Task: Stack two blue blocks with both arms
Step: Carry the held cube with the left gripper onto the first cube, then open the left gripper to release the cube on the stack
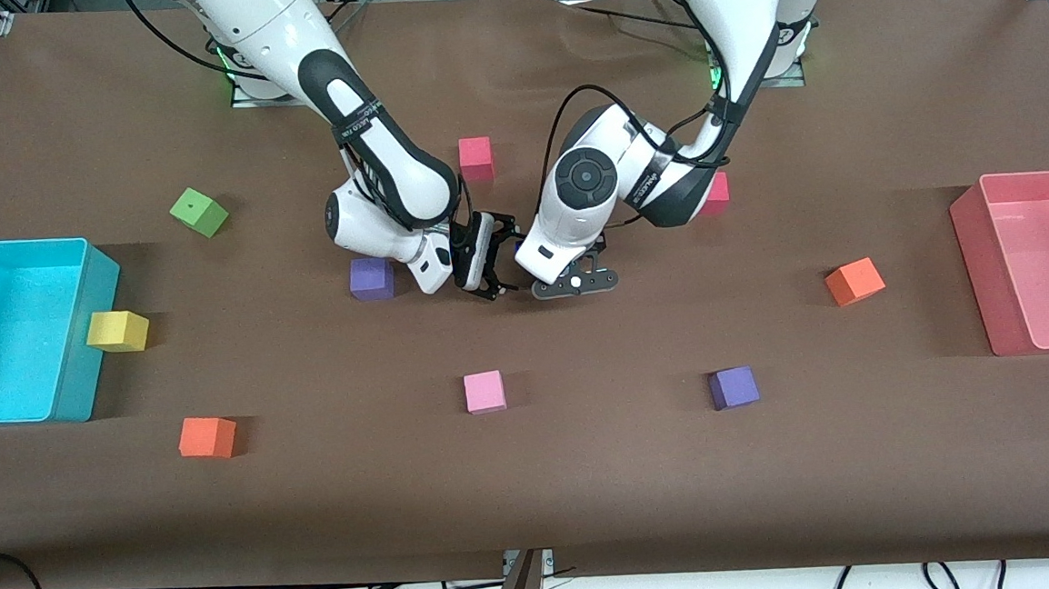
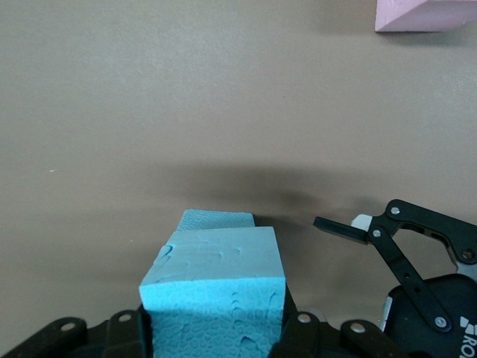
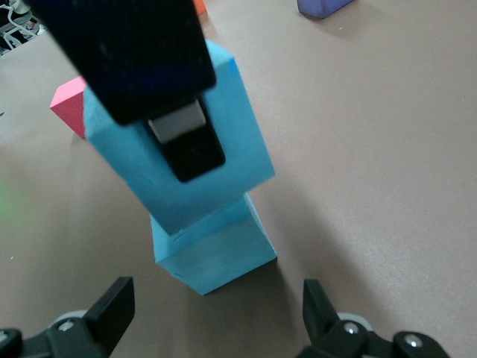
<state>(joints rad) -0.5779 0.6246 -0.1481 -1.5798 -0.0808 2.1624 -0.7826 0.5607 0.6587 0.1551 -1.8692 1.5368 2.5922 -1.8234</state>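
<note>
The two blue blocks are hidden under the left hand in the front view. In the left wrist view my left gripper [image 2: 216, 332] is shut on the upper blue block [image 2: 216, 276], which is just above the lower blue block [image 2: 216, 218]. In the right wrist view the upper block [image 3: 242, 142] hangs askew above the lower block [image 3: 216, 253], with a left finger [image 3: 134, 52] on it. My left gripper [image 1: 574, 282] is at the table's middle. My right gripper [image 1: 506, 257] is open beside the blocks, jaws [image 3: 218, 302] apart and holding nothing.
A purple cube [image 1: 371, 277] lies beside the left hand, a pink cube [image 1: 484, 392] nearer the camera, and another purple cube [image 1: 733, 387]. Red cubes [image 1: 475, 158] [image 1: 716, 193] lie near the arms. Orange, yellow and green cubes are scattered. A cyan bin [image 1: 82, 358] and a pink bin [image 1: 973, 258] stand at the ends.
</note>
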